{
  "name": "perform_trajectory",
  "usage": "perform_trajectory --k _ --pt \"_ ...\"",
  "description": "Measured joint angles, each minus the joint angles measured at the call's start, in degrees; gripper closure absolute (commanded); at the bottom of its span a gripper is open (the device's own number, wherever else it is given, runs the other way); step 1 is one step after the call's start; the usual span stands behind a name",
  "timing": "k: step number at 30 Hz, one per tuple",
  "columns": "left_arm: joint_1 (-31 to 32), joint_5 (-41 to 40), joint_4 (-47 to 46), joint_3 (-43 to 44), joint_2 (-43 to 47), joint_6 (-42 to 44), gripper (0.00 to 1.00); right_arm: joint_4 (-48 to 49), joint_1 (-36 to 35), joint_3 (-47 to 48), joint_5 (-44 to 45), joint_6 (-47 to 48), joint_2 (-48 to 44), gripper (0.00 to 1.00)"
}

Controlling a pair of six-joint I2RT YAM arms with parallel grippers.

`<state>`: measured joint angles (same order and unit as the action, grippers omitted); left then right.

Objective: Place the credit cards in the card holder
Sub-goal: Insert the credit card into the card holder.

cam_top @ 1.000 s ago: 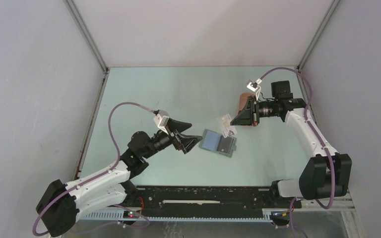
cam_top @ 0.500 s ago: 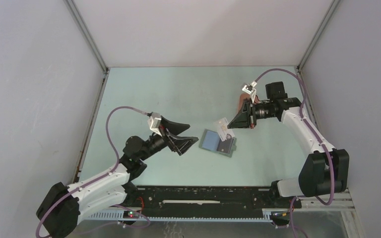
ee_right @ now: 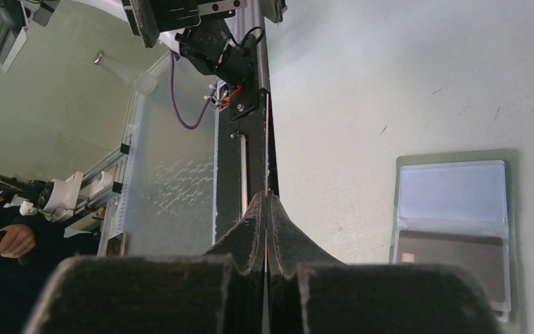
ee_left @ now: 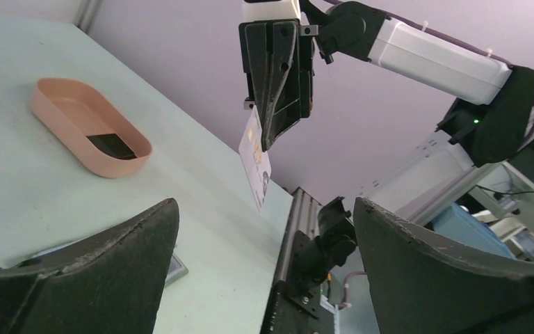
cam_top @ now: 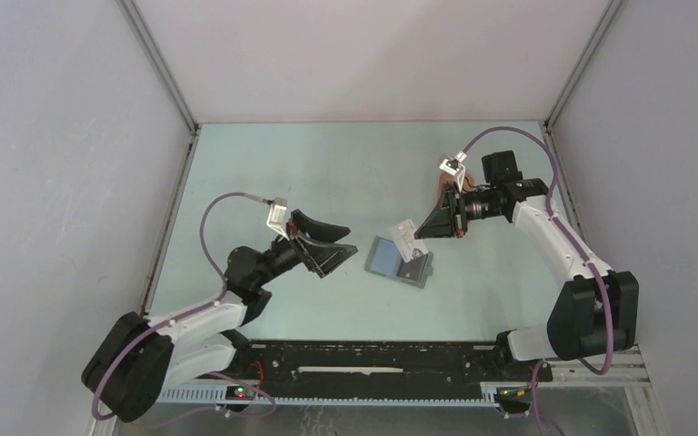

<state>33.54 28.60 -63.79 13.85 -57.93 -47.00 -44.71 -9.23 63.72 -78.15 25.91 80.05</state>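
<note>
1 pinched card [cam_top: 407, 233], 1 holder [cam_top: 389, 262] (open)

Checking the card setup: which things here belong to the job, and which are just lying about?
Job: pale card in the shut right gripper; open card holder; dark card in the pink tray.
Lying about: the pink tray itself; black rail along the near edge.

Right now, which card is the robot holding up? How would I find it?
Look at the right arm's gripper, shut and pointing sideways. The card sticks out from its tip, pale with orange marks. Unlike the dark card lying in the pink tray, it is up in the air.
</note>
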Motion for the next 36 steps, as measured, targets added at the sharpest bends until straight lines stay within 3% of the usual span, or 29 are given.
perform_trajectory --k 7,19,27,33,36 --pt "-1.9 4.7 -9.4 0.1 -7.3 -6.7 0.03 -0.5 -0.6 0.0 -0.1 0.5 0.0 1.0" --pt "-1.9 6.5 -12.1 2.9 -13.9 -8.7 0.12 -0.7 -1.5 0.0 -0.9 0.9 0.0 1.0" --pt "3.4 4.4 -12.8 9.5 -21.6 -5.9 0.31 -0.9 -2.4 0.0 -1.9 1.0 0.0 1.0" --pt "6.1 3.9 -13.7 13.9 -26.5 -5.0 0.55 -0.9 -2.4 0.0 -2.0 1.1 0.0 1.0" --pt "6.8 4.0 -14.1 14.6 -28.3 -5.0 0.58 -0.9 -2.4 0.0 -2.1 1.1 0.0 1.0"
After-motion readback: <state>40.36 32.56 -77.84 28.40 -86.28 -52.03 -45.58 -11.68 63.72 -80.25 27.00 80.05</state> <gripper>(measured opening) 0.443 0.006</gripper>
